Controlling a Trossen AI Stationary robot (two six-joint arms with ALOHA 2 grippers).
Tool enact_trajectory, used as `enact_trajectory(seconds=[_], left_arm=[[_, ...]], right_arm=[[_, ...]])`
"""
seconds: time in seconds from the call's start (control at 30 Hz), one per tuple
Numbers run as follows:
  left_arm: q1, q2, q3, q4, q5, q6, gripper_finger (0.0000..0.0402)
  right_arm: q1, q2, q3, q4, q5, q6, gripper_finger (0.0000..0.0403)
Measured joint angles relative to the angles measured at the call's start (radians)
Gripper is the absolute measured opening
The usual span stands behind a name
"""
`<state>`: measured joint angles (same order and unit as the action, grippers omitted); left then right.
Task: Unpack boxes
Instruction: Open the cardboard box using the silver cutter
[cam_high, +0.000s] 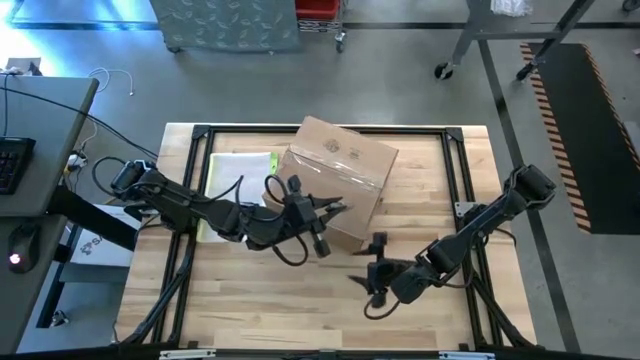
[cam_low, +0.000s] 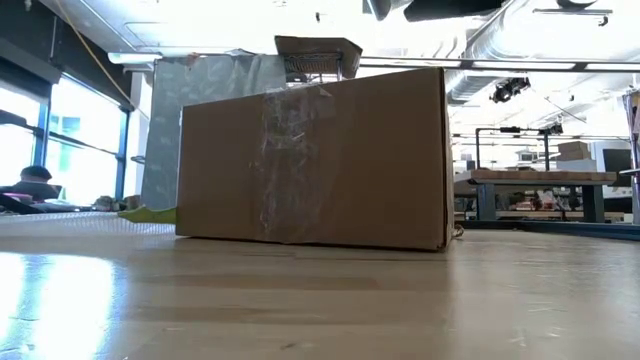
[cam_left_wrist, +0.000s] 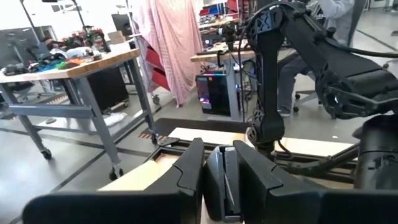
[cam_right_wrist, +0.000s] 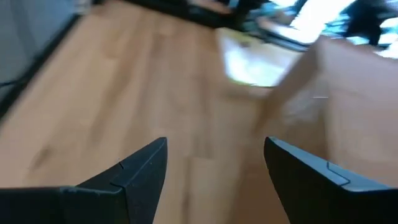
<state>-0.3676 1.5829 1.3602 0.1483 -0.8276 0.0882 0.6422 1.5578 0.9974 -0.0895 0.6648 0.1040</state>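
Carton (cam_high: 338, 175): plain brown cardboard, taped seams, flaps shut; rests on the table (cam_high: 250, 300), long axis slanting across it. Left pincer (cam_high: 335, 208): fingers together, holding nothing, above the carton, not touching it. Right pincer (cam_high: 365, 283): fingers apart, empty, near the carton's front, the carton ahead of it. Left arm judged nearer. Flat sleeve (cam_high: 240, 172) with yellow edge: just beside the carton.
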Motion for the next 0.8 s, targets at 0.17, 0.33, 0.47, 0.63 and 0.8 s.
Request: enact_trajectory(seconds=[0.17,0.33,0.47,0.63,0.8], left_arm=[[0.0,0.0,0.0,-0.027,-0.001,-0.031,0.0042],[0.0,0.0,0.0,-0.024,-0.001,-0.049,0.0044],[-0.001,0.0,0.0,-0.024,-0.001,-0.065,0.0045],[-0.001,0.0,0.0,-0.024,-0.018,-0.068,0.0045],[-0.001,0.0,0.0,-0.025,-0.021,-0.068,0.0046]], right_arm=[[0.0,0.0,0.0,0.0,-0.154,0.0,0.0254],[0.0,0.0,0.0,0.0,-0.246,0.0,0.0254],[0.0,0.0,0.0,0.0,-0.264,0.0,0.0254],[0.0,0.0,0.0,0.0,-0.265,0.0,0.0254],[0.0,0.0,0.0,0.0,-0.265,0.0,0.0254]])
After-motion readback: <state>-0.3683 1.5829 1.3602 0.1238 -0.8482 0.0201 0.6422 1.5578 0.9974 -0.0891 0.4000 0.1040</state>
